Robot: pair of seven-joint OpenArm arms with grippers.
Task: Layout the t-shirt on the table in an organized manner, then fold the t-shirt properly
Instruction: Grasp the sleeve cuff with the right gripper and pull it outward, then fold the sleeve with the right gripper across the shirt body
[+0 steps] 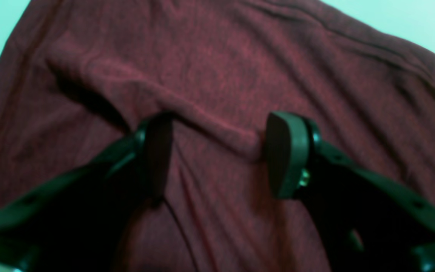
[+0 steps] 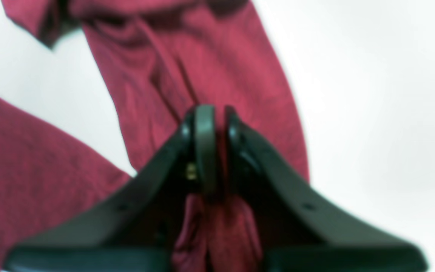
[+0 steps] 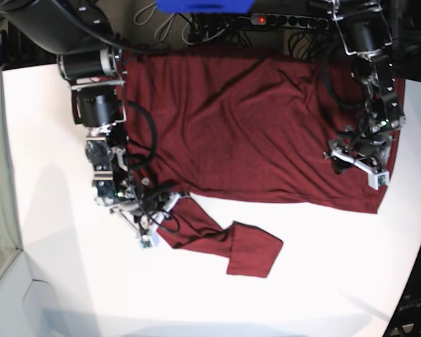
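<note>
In the left wrist view, your left gripper (image 1: 217, 155) stood spread over the wrinkled dark red t-shirt (image 1: 217, 68), a raised crease running between its pads, probably ready to pinch or flatten it. Whether the pads touched the cloth was hard to tell.

In the right wrist view, your right gripper (image 2: 213, 147) had its pads nearly pressed together on a bunched strip of the fabric, most likely a sleeve, with plain white worktop (image 2: 372, 94) beyond. Blur hid how firm the pinch was.

In the base view, the shirt lay mostly spread between both grippers, one sleeve twisted out beside the right gripper (image 3: 151, 225); its pads were hidden by cables.
</note>
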